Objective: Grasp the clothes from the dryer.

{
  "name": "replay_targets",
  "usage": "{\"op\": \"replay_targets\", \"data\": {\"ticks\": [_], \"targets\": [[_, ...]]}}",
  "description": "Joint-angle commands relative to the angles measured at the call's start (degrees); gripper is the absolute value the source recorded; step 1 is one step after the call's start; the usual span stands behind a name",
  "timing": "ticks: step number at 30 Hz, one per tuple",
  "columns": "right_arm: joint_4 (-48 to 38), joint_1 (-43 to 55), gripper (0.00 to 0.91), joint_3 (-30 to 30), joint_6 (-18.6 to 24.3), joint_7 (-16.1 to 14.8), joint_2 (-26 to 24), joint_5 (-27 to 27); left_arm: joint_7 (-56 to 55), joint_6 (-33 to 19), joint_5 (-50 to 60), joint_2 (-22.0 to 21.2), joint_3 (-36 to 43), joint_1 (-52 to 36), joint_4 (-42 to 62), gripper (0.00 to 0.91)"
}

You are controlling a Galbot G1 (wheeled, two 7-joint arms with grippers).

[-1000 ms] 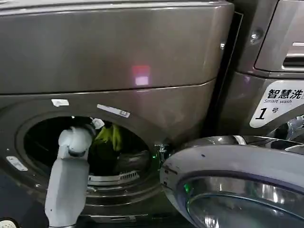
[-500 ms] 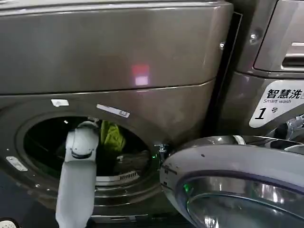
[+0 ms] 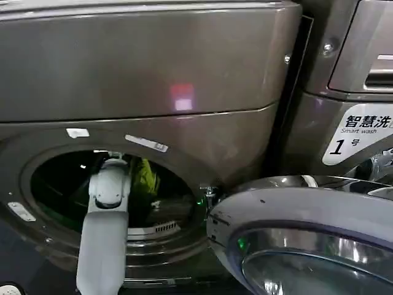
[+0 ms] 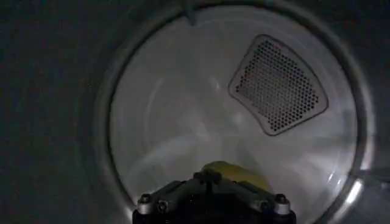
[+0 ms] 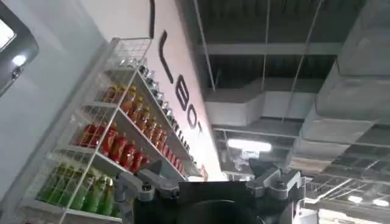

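Observation:
The dryer is the dark bronze-grey machine with its round drum mouth open. My left arm reaches up into that mouth. The clothes, a small lime-yellow garment, hang inside the drum just right of the wrist. In the left wrist view my left gripper has its fingers pressed together on the clothes, whose yellow fabric bulges out just past the tips. The pale drum back wall lies beyond. My right gripper points up at a ceiling, away from the dryer, fingers spread with nothing between them.
The dryer's grey-rimmed glass door stands swung open at the lower right, in front of a neighbouring machine with a white "1" sticker. A perforated panel sits in the drum's back wall. A drinks shelf appears in the right wrist view.
My left arm has shifted to the right within the drum mouth, and the yellow-green garment has moved with it and now hangs narrower beside the wrist.

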Motion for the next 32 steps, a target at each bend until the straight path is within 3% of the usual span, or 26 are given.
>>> {"op": "replay_targets", "data": {"ticks": [1, 7, 12, 32], "targets": [[-0.1, -0.1, 0.907, 0.1, 0.4, -0.2, 0.0, 0.1, -4.4, 0.9, -4.1, -0.5, 0.0, 0.2, -0.5, 0.0], [0.0, -0.2, 0.907, 0.4, 0.0, -0.5, 0.1, 0.3, -4.1, 1.0, -4.2, -0.5, 0.1, 0.4, -0.8, 0.0], [1.9, 0.2, 0.907, 2.3, -4.3, -1.3, 0.0, 2.9, -4.1, 0.9, -4.4, -0.3, 0.0, 0.6, -0.9, 0.0], [2.3, 0.3, 0.907, 2.3, -4.4, -0.7, -0.2, 2.5, -3.9, 0.3, -5.9, 0.6, -0.5, 0.8, -0.6, 0.0]]}}
